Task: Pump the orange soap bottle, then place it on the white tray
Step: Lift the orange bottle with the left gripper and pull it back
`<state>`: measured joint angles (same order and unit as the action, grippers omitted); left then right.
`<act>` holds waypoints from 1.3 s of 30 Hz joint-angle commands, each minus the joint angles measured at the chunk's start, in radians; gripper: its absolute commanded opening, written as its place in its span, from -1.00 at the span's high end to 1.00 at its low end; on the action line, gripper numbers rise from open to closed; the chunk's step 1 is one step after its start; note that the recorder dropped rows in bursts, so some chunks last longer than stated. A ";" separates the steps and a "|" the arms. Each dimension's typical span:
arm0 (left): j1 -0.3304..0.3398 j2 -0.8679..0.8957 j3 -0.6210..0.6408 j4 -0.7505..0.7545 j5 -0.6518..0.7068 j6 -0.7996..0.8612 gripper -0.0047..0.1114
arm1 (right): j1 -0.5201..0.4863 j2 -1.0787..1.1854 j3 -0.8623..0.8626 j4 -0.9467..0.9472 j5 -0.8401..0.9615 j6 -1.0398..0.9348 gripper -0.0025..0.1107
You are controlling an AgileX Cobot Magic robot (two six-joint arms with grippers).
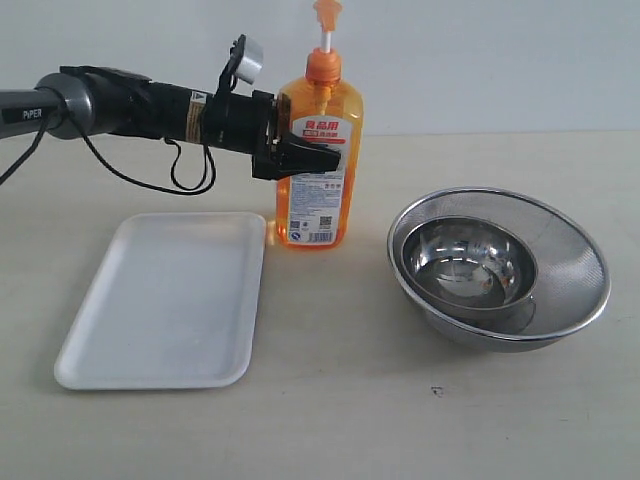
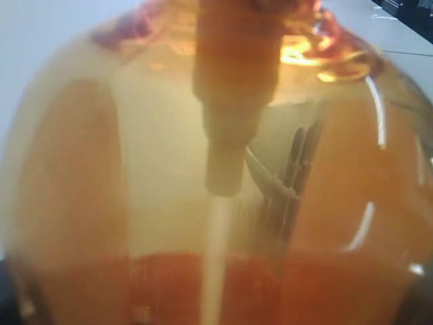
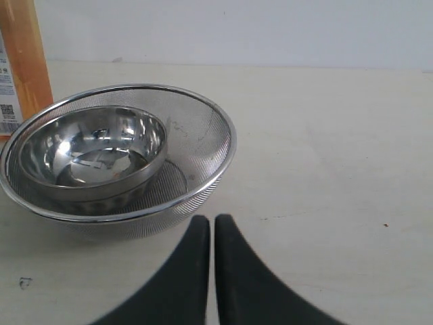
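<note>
The orange soap bottle stands upright on the table just past the far right corner of the white tray. Its pump head is up on the white stem. My left gripper reaches in from the left and is shut on the bottle's upper body, one black finger across the label. In the left wrist view the translucent orange bottle fills the picture, with its inner tube visible. My right gripper is shut and empty above the bare table, near the bowls. The bottle's edge shows there too.
A small steel bowl sits inside a wider mesh steel bowl to the right of the bottle; the right wrist view shows the steel bowl and the mesh bowl as well. A black cable hangs from the left arm behind the tray.
</note>
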<state>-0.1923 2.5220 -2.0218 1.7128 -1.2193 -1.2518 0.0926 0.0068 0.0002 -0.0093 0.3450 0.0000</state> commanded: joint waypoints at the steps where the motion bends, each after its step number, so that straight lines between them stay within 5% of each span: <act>1: 0.018 -0.046 0.035 0.013 -0.002 -0.013 0.84 | -0.003 -0.007 0.000 -0.001 -0.012 -0.007 0.96; 39: 0.022 -0.382 0.485 -0.222 -0.002 0.205 0.84 | -0.003 -0.007 0.000 -0.001 -0.012 -0.007 0.96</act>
<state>-0.1718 2.1953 -1.5744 1.6054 -1.1851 -1.0730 0.0926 0.0068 0.0002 -0.0093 0.3450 0.0000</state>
